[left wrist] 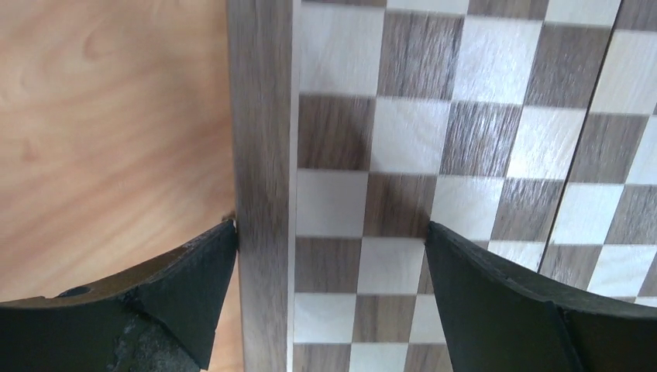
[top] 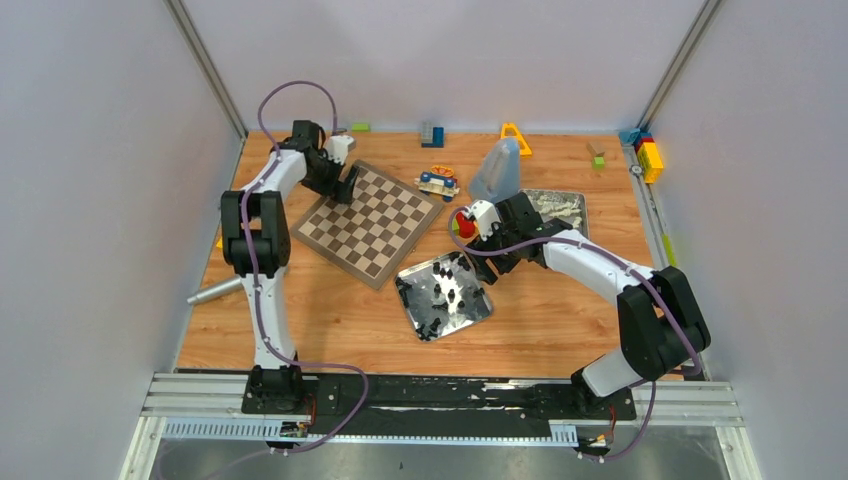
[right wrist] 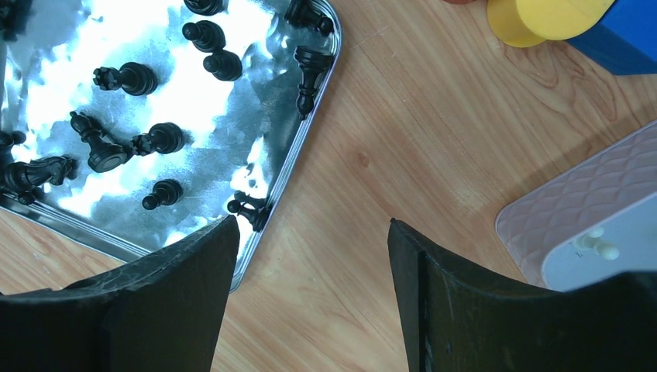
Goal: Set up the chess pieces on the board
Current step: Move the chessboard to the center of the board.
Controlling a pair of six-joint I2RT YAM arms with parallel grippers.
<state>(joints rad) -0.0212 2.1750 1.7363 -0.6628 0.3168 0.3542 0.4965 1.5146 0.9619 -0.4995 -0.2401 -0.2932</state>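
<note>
Closest to the lens in both wrist views, black fingers [left wrist: 496, 310] are seen spread wide with nothing gripped between them. On the wooden table [top: 560, 330], a silver tray [top: 482, 308] is set near the middle, just near and right of the board [top: 373, 221]. Black chess pieces [top: 445, 290] are scattered inside it, some of them lying on their sides, and a few are pressed against its raised rim. A second tray [top: 572, 200] is placed farther back on the right and is partly hidden by the right arm. Pale pieces [top: 556, 208] are heaped in it. The board is laid at the left centre of the table, turned cornerwise to the table edges. The left end effector [left wrist: 329, 232] is held wide open over the board's far left edge. One finger is over the bare table just beside the brown border, the other is over the checks, and nothing is held; whether the board is touched cannot be told. The right end effector [right wrist: 311, 225] is likewise held well open and empty, poised over bare table just beside the silver tray's right rim, with one finger overlapping that rim in the wrist view. A yellow and blue toy block [right wrist: 558, 15] is seen at the far right of that view.
</note>
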